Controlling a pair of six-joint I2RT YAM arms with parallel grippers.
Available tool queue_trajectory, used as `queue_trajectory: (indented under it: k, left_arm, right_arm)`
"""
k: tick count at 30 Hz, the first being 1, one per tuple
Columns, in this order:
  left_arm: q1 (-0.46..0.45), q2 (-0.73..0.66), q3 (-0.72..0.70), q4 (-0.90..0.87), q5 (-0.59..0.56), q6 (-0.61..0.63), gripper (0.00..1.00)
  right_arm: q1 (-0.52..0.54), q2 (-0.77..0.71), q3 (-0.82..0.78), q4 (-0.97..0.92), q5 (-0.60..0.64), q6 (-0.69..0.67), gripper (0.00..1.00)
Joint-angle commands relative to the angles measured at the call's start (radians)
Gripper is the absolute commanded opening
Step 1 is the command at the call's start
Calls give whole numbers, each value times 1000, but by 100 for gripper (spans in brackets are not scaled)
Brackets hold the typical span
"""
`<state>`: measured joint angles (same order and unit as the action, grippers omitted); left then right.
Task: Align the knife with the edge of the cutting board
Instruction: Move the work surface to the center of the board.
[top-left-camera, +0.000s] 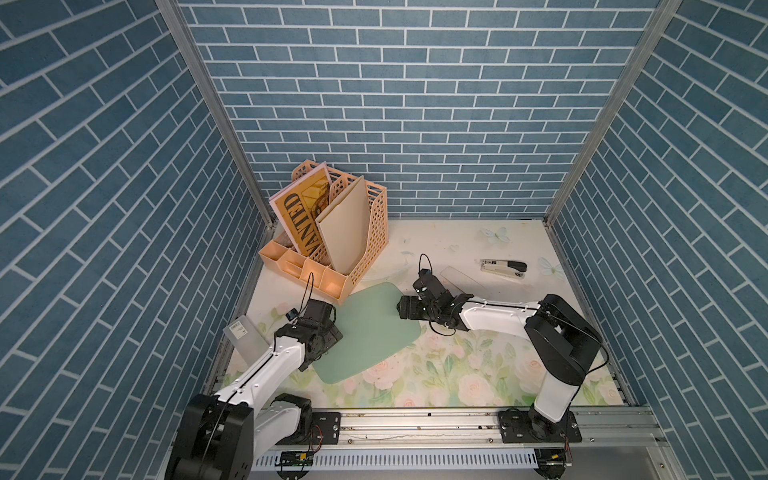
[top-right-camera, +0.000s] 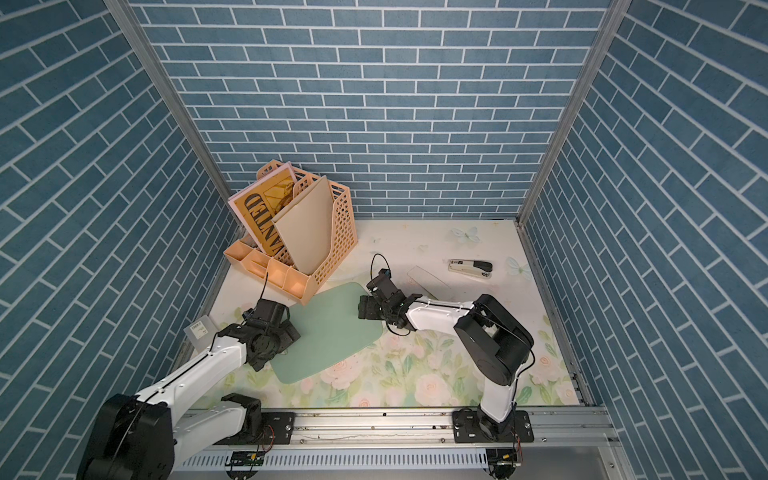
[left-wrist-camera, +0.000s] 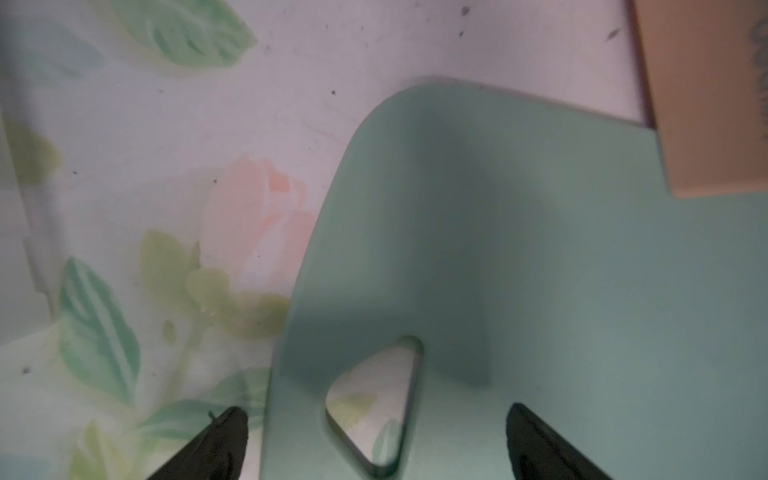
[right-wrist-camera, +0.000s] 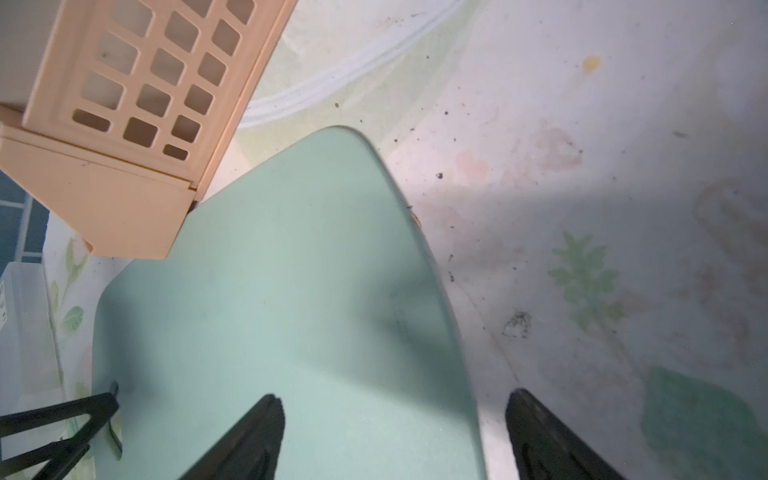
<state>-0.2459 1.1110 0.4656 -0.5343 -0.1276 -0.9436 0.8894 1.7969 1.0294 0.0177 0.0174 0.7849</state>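
The flat mint-green plastic cutting board (left-wrist-camera: 540, 270) looks smooth and matt; the peach perforated plastic file organiser (right-wrist-camera: 104, 208) slightly glossy; the floral-printed counter (right-wrist-camera: 540, 104) smooth, dirt-speckled.

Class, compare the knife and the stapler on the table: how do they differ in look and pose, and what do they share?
Colour: the knife is pale whitish, the stapler black and silver. Shape: the knife is flat and thin, the stapler bulkier. Pose: the knife lies diagonally, the stapler roughly along the back wall. Both lie on the table, off the cutting board.
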Motion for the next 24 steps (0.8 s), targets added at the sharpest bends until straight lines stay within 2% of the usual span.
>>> queue_trajectory:
  k: [1, 5, 11, 16, 20, 24]
  left_arm:
    - [-3, 31, -49, 76, 61, 14, 100]
    - [-4, 18, -104, 199, 209, 40, 98]
    - [-6, -115, -147, 245, 281, 76, 97]
    - [-6, -136, -161, 265, 317, 95, 97]
    - [-6, -121, -163, 284, 341, 97, 97]
    - [-6, -121, -150, 260, 314, 103, 97]
  right_arm:
    - [6, 36, 31, -41, -3, -41, 88]
    - [7, 59, 23, -3, -63, -14, 88]
    - [5, 90, 20, 29, -145, 9, 88]
    - [4, 77, 15, 44, -193, 9, 88]
    - [-3, 46, 18, 5, -189, -22, 88]
    - [-53, -13, 1, -26, -105, -57, 88]
